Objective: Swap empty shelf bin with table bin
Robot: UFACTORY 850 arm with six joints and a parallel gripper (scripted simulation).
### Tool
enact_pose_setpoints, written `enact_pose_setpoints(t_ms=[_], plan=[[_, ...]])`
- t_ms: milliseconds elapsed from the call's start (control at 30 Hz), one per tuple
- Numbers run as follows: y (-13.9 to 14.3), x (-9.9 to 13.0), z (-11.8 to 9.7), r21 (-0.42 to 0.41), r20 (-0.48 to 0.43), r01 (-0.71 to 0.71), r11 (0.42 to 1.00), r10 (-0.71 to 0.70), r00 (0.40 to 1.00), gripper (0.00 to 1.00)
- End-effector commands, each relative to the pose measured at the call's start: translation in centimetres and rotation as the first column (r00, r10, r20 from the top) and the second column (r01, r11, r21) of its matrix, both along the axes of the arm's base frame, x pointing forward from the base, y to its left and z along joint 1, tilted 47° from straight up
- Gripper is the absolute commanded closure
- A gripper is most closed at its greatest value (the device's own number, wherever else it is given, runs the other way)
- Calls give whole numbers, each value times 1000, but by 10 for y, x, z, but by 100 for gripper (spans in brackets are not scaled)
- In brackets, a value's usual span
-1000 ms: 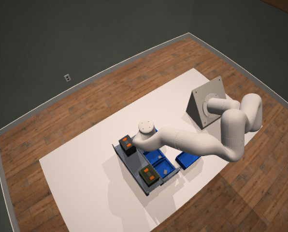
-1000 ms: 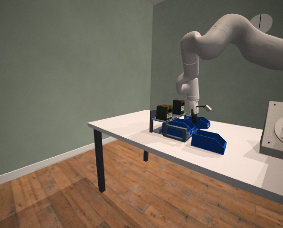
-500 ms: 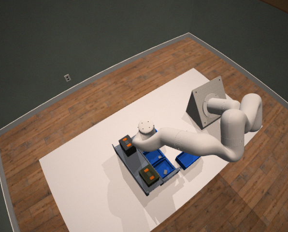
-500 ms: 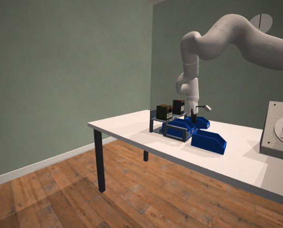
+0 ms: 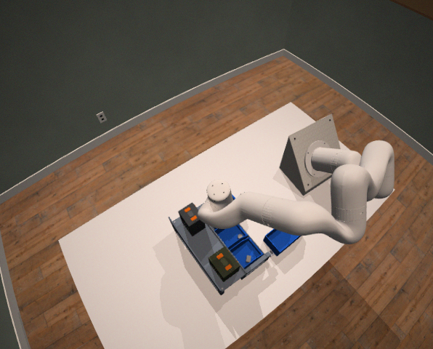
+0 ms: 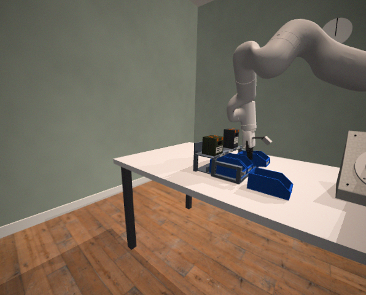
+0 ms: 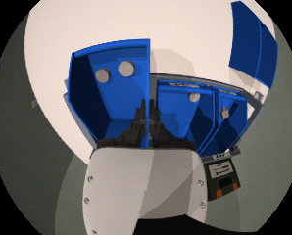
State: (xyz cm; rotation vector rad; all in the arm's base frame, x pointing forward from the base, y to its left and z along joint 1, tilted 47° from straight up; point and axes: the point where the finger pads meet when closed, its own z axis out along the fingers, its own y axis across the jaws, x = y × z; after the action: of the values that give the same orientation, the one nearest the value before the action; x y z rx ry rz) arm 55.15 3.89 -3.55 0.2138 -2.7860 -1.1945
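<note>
Hand pinches the side wall of the loaded bin at the shelf

The hand [image 6: 250, 157] [image 7: 147, 106] is pressed together on one side wall of a blue bin [image 6: 261, 157] [image 7: 123, 100] with two round grey parts [image 7: 103, 75] inside. This bin reaches out past the front of the shelf [image 5: 203, 246] [image 6: 195, 163] [image 7: 257, 105]; I cannot tell if its base rests there.

In the wrist view, toward three to four o'clock from it, the middle bin [image 5: 229, 233] [image 7: 177, 117] contains one round part, and the end bin [image 5: 243, 252] [image 7: 238, 117] one small grey block. The other task bin [image 5: 281, 241] [image 6: 268, 184] [image 7: 249, 36] stands on the white surface [image 5: 134, 262] [image 6: 164, 158] [image 7: 185, 29], at three o'clock from the shelf from above.
</note>
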Motion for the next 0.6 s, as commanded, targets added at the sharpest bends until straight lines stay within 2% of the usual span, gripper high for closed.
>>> enact_pose_setpoints(t_ms=[0, 567], plan=[[0, 4, 1, 0, 5, 4, 1000, -4, 1000, 100], [1, 9, 0, 1, 11, 11, 1000, -11, 1000, 100]])
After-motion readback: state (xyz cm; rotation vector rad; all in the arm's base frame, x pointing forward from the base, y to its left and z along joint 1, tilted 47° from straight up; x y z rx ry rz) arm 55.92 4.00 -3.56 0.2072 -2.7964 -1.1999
